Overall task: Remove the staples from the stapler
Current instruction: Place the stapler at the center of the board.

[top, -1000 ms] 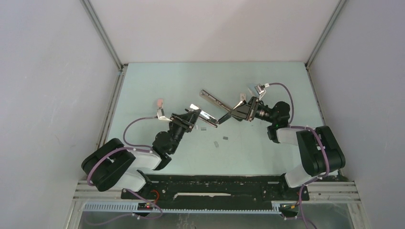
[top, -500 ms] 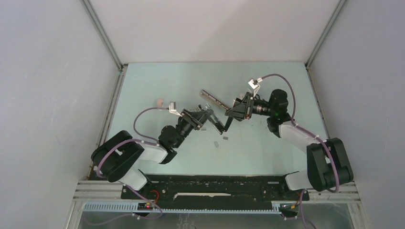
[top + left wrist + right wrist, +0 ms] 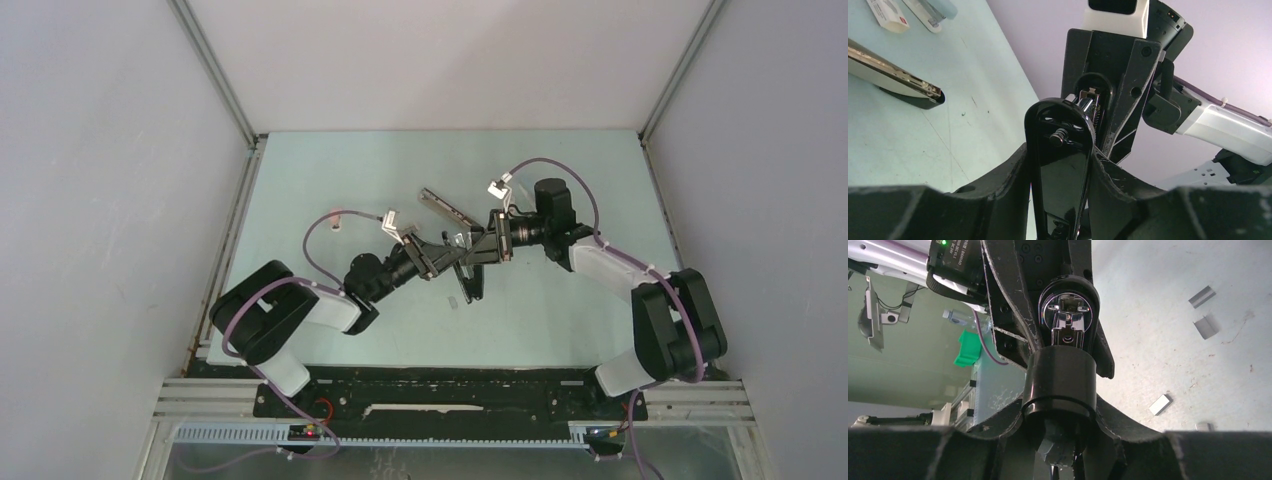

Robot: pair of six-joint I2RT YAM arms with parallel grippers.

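The long slim silver stapler (image 3: pixel 445 207) with a black underside lies on the table behind both grippers, held by neither. It also shows in the left wrist view (image 3: pixel 895 80). My left gripper (image 3: pixel 438 257) and right gripper (image 3: pixel 482 247) meet over the table's middle. Both are shut on a glossy black stapler (image 3: pixel 464 254) with chrome inside, lifted between them. The left fingers clamp its flat black arm (image 3: pixel 1060 150). The right fingers clamp its round black end (image 3: pixel 1062 377). Small silver staples (image 3: pixel 1206 326) lie loose on the table; one staple bit (image 3: pixel 452 300) lies below the grippers.
A light-blue stapler (image 3: pixel 938 10) and a small white box (image 3: pixel 885 12) lie at the far side. A small pink-white piece (image 3: pixel 338 222) lies at the left under the left arm's cable. White walls close the table's left, right and back.
Both arms have swung inward. The left gripper moved right and the right gripper moved left, closing the held black stapler's wide V. The silver stapler has not moved.
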